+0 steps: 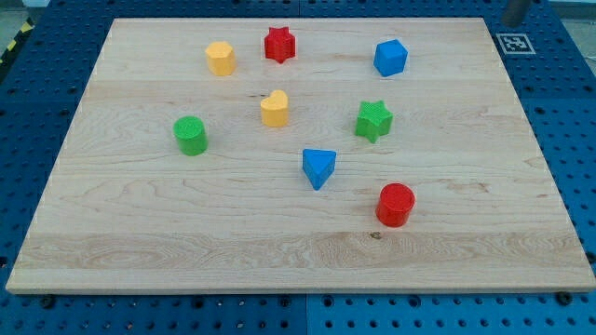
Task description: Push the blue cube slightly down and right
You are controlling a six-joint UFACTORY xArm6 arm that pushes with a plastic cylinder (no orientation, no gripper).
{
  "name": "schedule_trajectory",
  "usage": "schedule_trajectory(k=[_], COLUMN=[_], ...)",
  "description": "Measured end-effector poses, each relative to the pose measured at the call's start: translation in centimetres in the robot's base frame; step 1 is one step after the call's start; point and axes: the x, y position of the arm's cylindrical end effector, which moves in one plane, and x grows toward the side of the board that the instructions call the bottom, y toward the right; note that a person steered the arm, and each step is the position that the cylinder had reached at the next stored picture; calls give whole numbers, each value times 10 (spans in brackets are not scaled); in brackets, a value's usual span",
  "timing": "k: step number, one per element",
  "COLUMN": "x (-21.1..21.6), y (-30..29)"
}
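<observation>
The blue cube sits toward the far right of the tabletop, with open wood around it. The nearest neighbour is the green star, nearer the camera and slightly to its left, well apart from it. Farther left along the far edge stand the red star and, just beside that, a yellow hexagonal block. A yellow heart-shaped block lies near the middle, with a green cylinder off to its left. Nearer the camera are a blue triangular block and, to its right and nearer still, a red cylinder. No block touches another.

The tabletop is a pale wooden board with visible grain, resting on a blue perforated base. A black-and-white square marker is fixed to the base just past the board's far right corner. A grey blurred shape shows at the far right edge; what it is cannot be told for certain.

My tip is low over the base just past the board's far right corner, to the right of the blue cube; the state of the hand cannot be told.
</observation>
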Motion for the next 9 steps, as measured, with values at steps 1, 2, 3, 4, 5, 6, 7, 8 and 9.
schedule_trajectory(k=[1, 2, 3, 4, 5, 6, 7, 8, 9], x=[0, 0, 0, 12, 33, 48, 55, 62, 96], y=[0, 0, -5, -57, -120, -185, -231, -233, -244])
